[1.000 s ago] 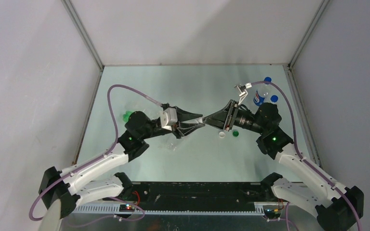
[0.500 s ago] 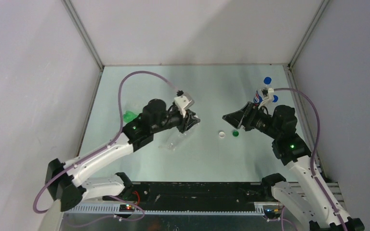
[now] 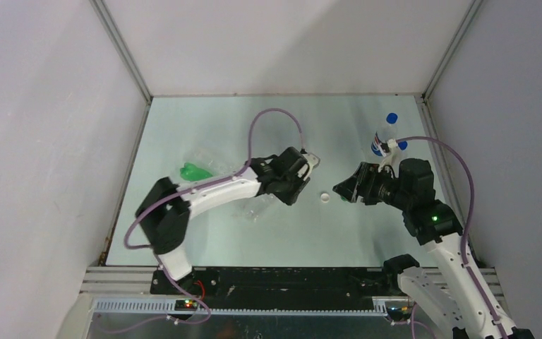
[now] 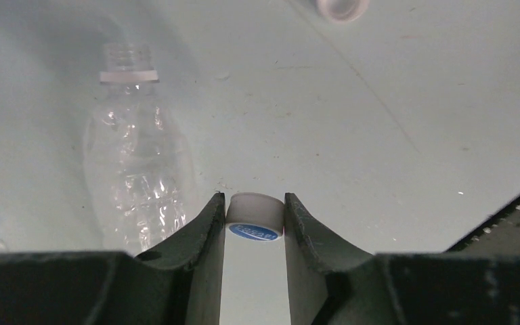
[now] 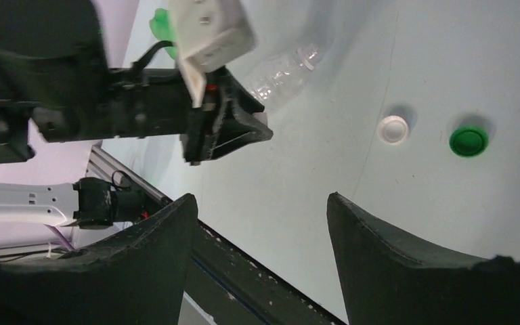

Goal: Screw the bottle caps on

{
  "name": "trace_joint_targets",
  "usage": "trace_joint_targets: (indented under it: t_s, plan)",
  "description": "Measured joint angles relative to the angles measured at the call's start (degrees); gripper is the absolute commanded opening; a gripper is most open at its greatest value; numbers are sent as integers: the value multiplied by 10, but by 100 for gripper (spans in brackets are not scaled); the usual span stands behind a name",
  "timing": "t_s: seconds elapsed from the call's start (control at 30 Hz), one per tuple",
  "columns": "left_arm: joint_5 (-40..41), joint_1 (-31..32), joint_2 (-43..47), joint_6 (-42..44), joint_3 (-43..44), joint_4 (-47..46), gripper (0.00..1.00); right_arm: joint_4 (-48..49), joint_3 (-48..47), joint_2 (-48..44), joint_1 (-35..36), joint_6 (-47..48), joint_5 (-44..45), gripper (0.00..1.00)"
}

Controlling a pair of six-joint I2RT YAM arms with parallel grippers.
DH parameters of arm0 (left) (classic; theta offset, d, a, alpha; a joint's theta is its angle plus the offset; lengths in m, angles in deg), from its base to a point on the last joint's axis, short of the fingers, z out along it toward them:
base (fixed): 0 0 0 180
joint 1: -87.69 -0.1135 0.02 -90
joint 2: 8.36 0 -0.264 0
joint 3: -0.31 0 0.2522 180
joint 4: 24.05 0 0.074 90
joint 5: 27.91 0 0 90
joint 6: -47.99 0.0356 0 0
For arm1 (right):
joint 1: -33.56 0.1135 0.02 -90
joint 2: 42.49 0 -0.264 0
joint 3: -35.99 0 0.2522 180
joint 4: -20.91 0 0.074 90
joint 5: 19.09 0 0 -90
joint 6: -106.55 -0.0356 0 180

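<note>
Five caps are counted: a held white cap [image 4: 255,211], a loose white cap [image 3: 322,198], one green cap [image 5: 468,141] and two blue caps [image 3: 392,118]. Three bottles are made out plainly: one clear bottle [image 4: 135,169], one green bottle [image 3: 196,171] and one labelled bottle [image 3: 377,145] (further clear ones are too faint to be counted).

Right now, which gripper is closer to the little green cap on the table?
Right. The right gripper, open, hangs just beside the green cap. The left gripper sits farther off, past the loose white cap, pinching a second white cap.
</note>
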Motion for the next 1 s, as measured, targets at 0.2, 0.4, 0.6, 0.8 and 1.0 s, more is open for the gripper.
trace_joint_targets:
  t_s: [0.2, 0.4, 0.6, 0.8, 1.0]
  plan:
    - [36, 13, -106, -11, 53, 45, 31, -33, -6, -7, 0, 25, 7, 73]
    - [57, 15, -178, -17, 98, 71, 38, -51, -6, -19, 0, 39, 9, 74]
    - [74, 17, -216, -23, 129, 82, 52, -57, -6, -22, 0, 49, 8, 74]
    - [80, 17, -222, -36, 140, 86, 69, -66, -6, -23, 0, 60, 8, 74]
    - [82, 18, -184, -52, 122, 79, 77, -73, -6, -27, 0, 82, 3, 74]
